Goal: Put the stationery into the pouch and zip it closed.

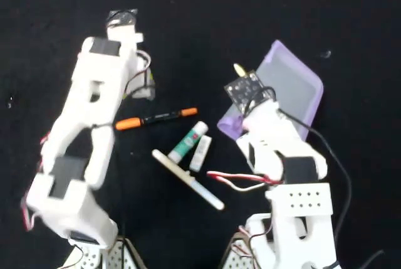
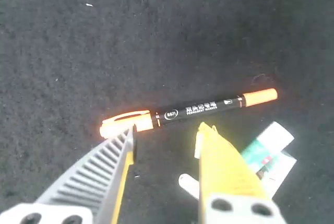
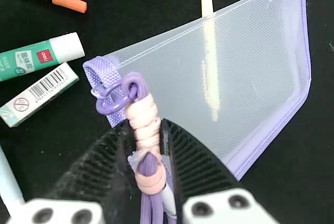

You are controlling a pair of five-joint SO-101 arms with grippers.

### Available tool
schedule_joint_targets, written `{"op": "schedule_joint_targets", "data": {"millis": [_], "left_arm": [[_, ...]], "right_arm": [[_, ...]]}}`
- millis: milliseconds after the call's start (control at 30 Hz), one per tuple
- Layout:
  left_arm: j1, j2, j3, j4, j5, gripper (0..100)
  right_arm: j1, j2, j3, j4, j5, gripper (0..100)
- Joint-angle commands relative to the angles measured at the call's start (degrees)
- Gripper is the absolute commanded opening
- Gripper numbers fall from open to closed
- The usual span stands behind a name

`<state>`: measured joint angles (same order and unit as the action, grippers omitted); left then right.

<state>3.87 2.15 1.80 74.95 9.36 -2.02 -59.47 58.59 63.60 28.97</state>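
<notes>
My left gripper point(image 2: 167, 129): fingers partly open with nothing between them, hanging just above the capped orange end of the marker.
Marker point(image 2: 198, 108): black barrel with orange ends, lying flat on the black table point(image 1: 351, 18), apart from the pouch.
My right gripper point(image 3: 143, 125): fingers pinching the pink and purple pull cord point(image 3: 143, 110) at the pouch's corner.
Pouch point(image 3: 250, 67): purple-edged with a clear mesh side, flat on the table under my right arm.
Cream pen point(image 3: 209, 51): seen through the mesh, its tip poking past the pouch's edge; I cannot tell whether it is inside or underneath.
Glue stick point(image 3: 39, 57): green and white, on the table beside the pouch's corner, outside it.
White box point(image 3: 39, 93): lying right against the glue stick, also outside.
White pen point(image 1: 188, 179): on the table between my two arms, near the white box.
</notes>
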Motion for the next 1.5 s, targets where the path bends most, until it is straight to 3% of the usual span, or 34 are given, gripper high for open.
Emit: {"op": "schedule_joint_targets", "data": {"millis": [0, 100, 233, 767, 1267, 1467], "left_arm": [[0.9, -15.0, 16.7, -15.6, -3.0, 20], [1.1, -23.6, 29.1, -26.8, -4.5, 20], [3.5, -32.7, 40.6, -36.0, -5.0, 20], [26.0, -58.9, 68.9, -53.4, -11.2, 20], [32.1, -57.1, 70.9, -58.1, -13.5, 20], [33.5, -51.8, 70.8, -64.9, -13.4, 20]], "right_arm": [[1.1, -1.3, -0.3, -1.2, -0.5, 1.1], [1.1, -1.3, -0.3, -1.1, -0.5, 1.1], [1.2, -1.3, -0.2, -1.0, -0.5, 1.1], [1.1, -1.7, 0.7, -1.1, 0.0, 1.1], [0.9, -1.7, -0.8, 0.4, -0.4, 1.1], [0.9, -1.7, -1.5, 1.4, -0.5, 1.1]]}}
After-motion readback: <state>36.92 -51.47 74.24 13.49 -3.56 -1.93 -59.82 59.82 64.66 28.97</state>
